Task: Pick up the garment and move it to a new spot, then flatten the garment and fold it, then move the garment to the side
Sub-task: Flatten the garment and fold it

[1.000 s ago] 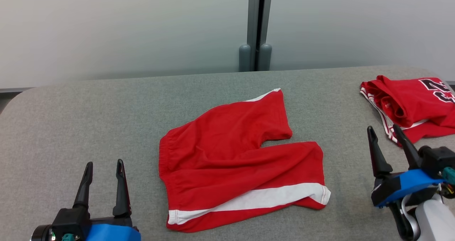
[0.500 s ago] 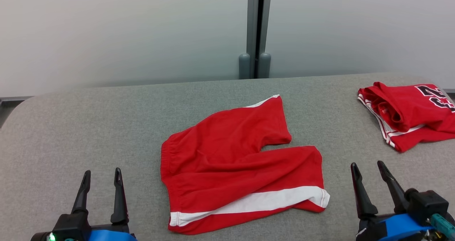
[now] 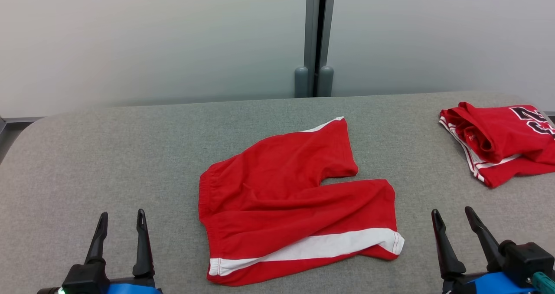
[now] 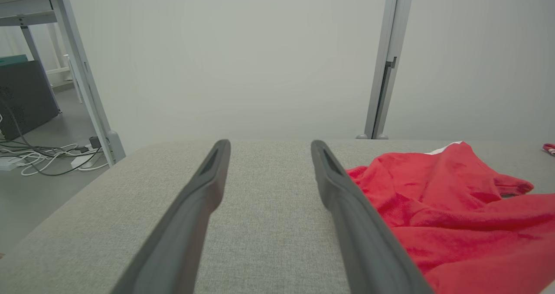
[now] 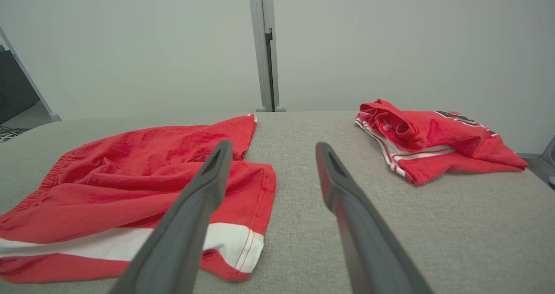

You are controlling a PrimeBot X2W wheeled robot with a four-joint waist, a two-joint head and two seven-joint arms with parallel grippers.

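1. Left gripper (image 3: 122, 214): to the left of the red shorts (image 3: 286, 190), off their near waistband corner and apart from the cloth, low over the grey padded table (image 3: 130, 155). The jaws are wide with nothing between them. In its wrist view the waistband side lies just right of the right finger. Judgement: it is parked within reach of that edge.
2. Red shorts: I take these as the task's garment. They lie mid-table and opened out, with the waistband to the left, both legs to the right, and a white side stripe along the near edge. The cloth is wrinkled and the near leg's hem corner is curled. They are not yet flat and not folded.
3. Right gripper (image 3: 452, 211): to the right of the shorts, just past the near leg hem and clear of the cloth. The jaws are wide and empty. Judgement: one gripper at each end suits a two-handed pick, which would keep the cloth spread rather than bunched.
4. Red jersey (image 3: 498, 142): well to the right of the shorts and farther back, in a folded bundle. It is probably a finished piece set aside.
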